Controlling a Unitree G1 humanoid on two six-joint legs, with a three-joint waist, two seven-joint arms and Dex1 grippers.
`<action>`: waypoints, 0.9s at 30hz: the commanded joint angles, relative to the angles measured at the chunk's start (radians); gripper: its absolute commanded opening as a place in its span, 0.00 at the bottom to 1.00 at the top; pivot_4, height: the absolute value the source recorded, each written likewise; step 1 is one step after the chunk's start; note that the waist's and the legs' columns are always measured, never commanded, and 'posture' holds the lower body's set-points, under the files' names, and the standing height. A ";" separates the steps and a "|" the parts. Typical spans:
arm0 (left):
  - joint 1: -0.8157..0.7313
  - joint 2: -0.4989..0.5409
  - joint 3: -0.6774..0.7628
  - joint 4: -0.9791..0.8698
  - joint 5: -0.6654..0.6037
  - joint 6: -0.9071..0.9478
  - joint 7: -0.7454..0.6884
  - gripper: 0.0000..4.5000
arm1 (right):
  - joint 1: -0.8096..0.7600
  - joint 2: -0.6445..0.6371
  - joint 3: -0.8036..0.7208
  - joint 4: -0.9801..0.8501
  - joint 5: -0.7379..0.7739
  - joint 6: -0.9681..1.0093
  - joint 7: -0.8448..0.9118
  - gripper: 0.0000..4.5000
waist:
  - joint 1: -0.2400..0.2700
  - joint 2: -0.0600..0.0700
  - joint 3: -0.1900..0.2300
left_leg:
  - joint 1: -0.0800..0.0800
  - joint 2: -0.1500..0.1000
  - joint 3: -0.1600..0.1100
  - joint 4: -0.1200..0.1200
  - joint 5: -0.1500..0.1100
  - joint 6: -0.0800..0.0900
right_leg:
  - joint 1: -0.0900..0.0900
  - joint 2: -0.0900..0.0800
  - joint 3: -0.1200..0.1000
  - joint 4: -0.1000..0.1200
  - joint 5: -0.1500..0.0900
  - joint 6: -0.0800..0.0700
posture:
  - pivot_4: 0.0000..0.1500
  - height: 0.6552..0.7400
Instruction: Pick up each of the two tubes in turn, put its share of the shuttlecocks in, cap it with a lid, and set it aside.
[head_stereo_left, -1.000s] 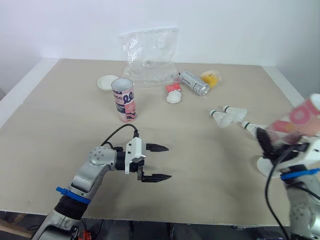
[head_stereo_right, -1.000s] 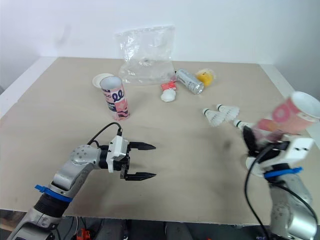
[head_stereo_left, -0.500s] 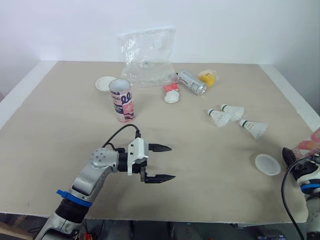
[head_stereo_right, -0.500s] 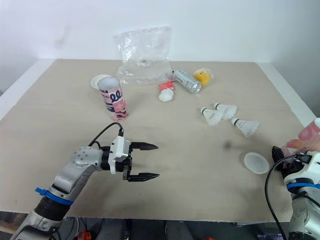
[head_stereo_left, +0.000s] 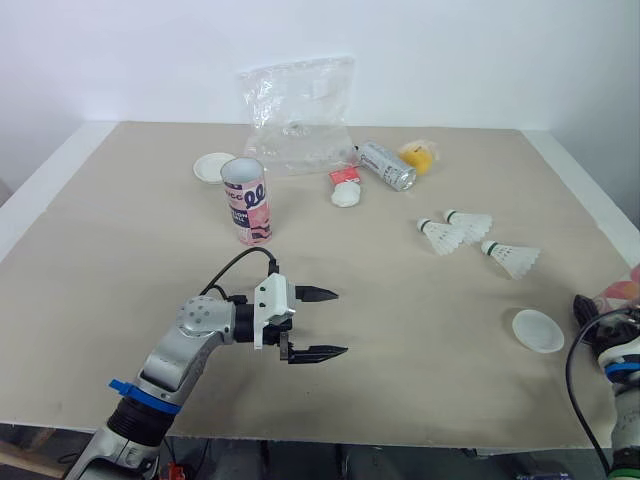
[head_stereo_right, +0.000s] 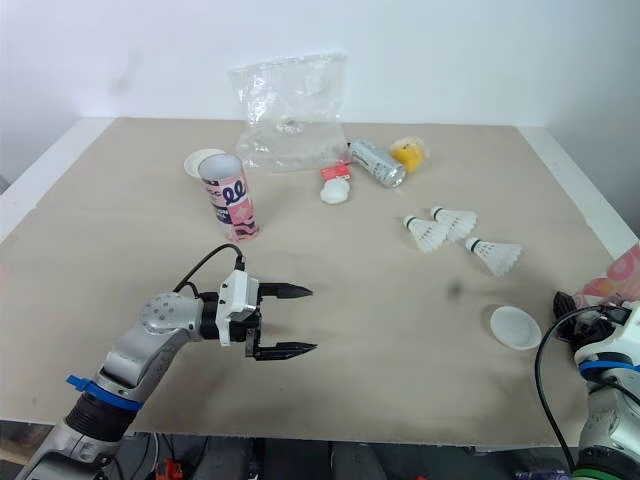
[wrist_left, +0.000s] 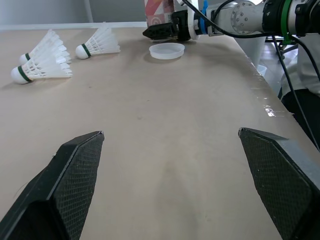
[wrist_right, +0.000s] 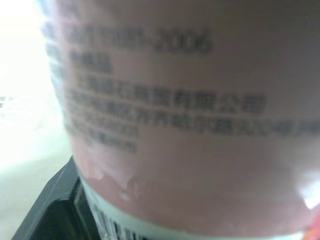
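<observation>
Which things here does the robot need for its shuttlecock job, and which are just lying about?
For the job: held tube, standing tube, three shuttlecocks, near lid, far lid.
Just lying about: plastic bag, silver can, yellow object, small red-and-white object.

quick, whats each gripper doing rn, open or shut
Left gripper: open, holding nothing, above the table.
Right gripper: shut on the pink cylindrical tube with printed text.
</observation>
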 joint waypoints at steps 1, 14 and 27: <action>-0.006 0.000 0.009 -0.033 -0.012 -0.005 0.004 1.00 | 0.018 -0.013 -0.012 -0.008 0.001 -0.004 -0.004 1.00 | 0.000 0.000 0.000 | 0.000 0.000 0.000 0.000 0.000 0.000 | 0.000 0.000 0.000 0.000 0.000 0.000 | 1.00 1.00; -0.016 -0.013 0.000 -0.016 -0.011 -0.006 -0.001 1.00 | 0.137 0.037 -0.042 -0.176 0.043 0.040 -0.051 1.00 | 0.002 0.000 0.000 | 0.001 0.000 -0.001 0.000 0.000 0.000 | 0.002 0.000 0.000 0.000 -0.001 0.000 | 1.00 1.00; -0.023 -0.025 -0.006 0.001 -0.003 -0.013 -0.013 1.00 | 0.231 0.076 -0.059 -0.307 0.077 0.094 -0.077 1.00 | 0.002 0.000 0.000 | 0.001 0.000 -0.001 0.000 0.000 0.000 | 0.002 0.000 0.000 0.000 -0.001 0.000 | 1.00 1.00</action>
